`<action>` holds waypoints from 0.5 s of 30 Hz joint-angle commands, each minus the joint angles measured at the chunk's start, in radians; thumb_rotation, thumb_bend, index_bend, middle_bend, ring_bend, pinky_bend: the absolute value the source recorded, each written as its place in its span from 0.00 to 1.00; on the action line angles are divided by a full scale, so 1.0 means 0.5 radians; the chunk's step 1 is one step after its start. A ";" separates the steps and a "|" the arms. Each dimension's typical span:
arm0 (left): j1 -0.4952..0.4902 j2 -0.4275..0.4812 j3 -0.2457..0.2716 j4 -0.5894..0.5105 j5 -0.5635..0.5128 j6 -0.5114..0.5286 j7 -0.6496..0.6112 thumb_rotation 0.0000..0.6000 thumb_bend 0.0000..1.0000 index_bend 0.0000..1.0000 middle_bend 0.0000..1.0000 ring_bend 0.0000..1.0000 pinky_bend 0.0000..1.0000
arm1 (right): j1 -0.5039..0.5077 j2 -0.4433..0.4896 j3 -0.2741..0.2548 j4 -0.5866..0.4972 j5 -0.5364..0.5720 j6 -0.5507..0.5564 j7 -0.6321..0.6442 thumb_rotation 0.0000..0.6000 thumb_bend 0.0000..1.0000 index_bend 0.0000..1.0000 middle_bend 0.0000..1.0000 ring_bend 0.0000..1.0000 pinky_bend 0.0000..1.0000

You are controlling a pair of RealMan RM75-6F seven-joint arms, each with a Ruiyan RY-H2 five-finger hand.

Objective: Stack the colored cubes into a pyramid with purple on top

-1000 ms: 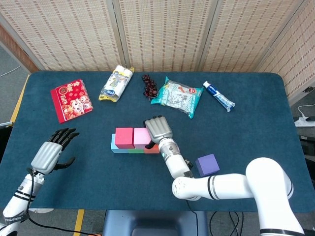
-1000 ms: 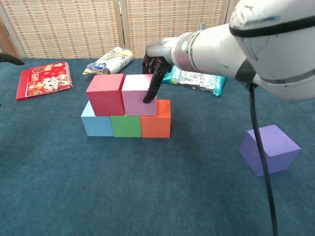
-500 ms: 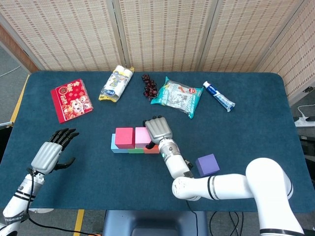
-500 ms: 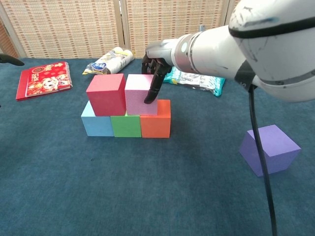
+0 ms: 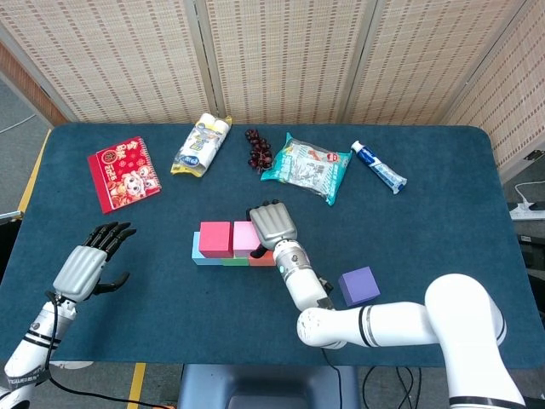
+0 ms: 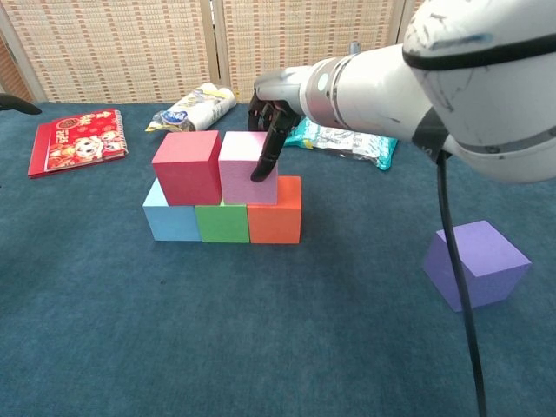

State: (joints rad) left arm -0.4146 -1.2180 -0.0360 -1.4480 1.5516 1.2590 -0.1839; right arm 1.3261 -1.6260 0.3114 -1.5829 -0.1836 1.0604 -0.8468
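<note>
Light blue, green and orange cubes form a row on the blue table. A red cube and a pink cube sit on top of them, side by side. My right hand reaches over the pink cube and grips it, with fingers pressed down its near face; the thumb is hidden. The head view has the same hand covering the pink cube's right part. The purple cube lies alone on the table to the right. My left hand hovers open at the near left.
Along the far side lie a red booklet, a snack packet, a bunch of dark fruit, a green-white bag and a toothpaste tube. My right forearm stretches along the near edge.
The pink cube shifted slightly right, then back left toward the red cube, with my right hand's fingers on it. The left hand and the purple cube stayed put.
</note>
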 commanded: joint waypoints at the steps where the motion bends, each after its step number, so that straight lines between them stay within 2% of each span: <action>1: 0.000 0.002 0.000 -0.004 0.001 0.000 -0.002 1.00 0.34 0.11 0.05 0.02 0.10 | -0.004 0.000 0.010 -0.005 -0.004 -0.002 0.014 1.00 0.23 0.49 0.47 0.34 0.31; 15: 0.005 -0.007 0.009 0.024 -0.001 -0.010 -0.032 1.00 0.34 0.10 0.04 0.02 0.10 | 0.002 -0.032 0.012 0.026 -0.020 -0.009 0.003 1.00 0.23 0.48 0.47 0.34 0.31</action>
State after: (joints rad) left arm -0.4123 -1.2214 -0.0316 -1.4361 1.5512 1.2540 -0.2002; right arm 1.3271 -1.6420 0.3176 -1.5698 -0.1937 1.0562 -0.8452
